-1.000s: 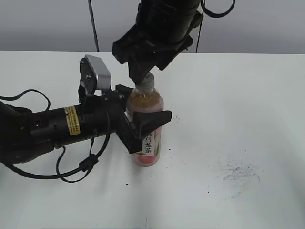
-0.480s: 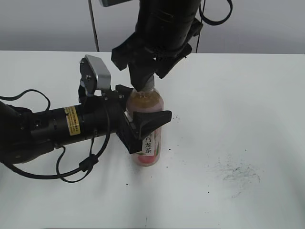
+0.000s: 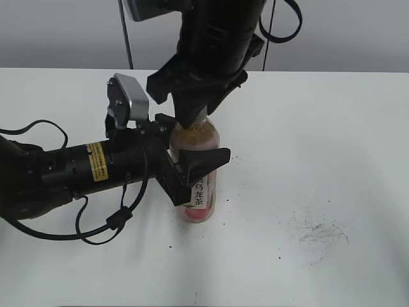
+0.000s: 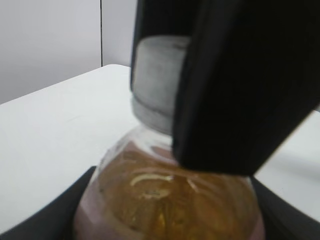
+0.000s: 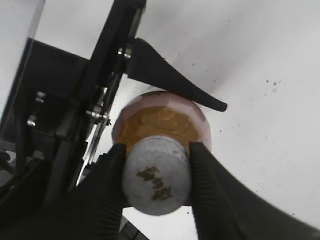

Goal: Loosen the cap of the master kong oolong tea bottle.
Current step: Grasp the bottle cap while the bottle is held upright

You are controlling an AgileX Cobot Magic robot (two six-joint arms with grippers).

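Observation:
The master kong oolong tea bottle (image 3: 199, 185) stands upright on the white table, amber tea inside, pink label with a white strip of black characters. My left gripper (image 3: 192, 163) is shut around its body from the left; the left wrist view shows the bottle's shoulder (image 4: 170, 200) between the jaws. My right gripper (image 3: 195, 115) comes down from above and is shut on the white-grey cap (image 5: 156, 175), one finger on each side. The cap also shows in the left wrist view (image 4: 155, 75), partly behind a black finger. In the exterior view the cap is hidden by the right gripper.
The white table (image 3: 319, 141) has dark scuff marks at the right front (image 3: 323, 233). The left arm and its cables (image 3: 64, 173) lie along the table's left side. A thin dark pole (image 3: 125, 38) stands at the back.
My right gripper has come down a little over the bottle neck and turned, now covering the cap in the exterior view. The bottle and left gripper have stayed in place.

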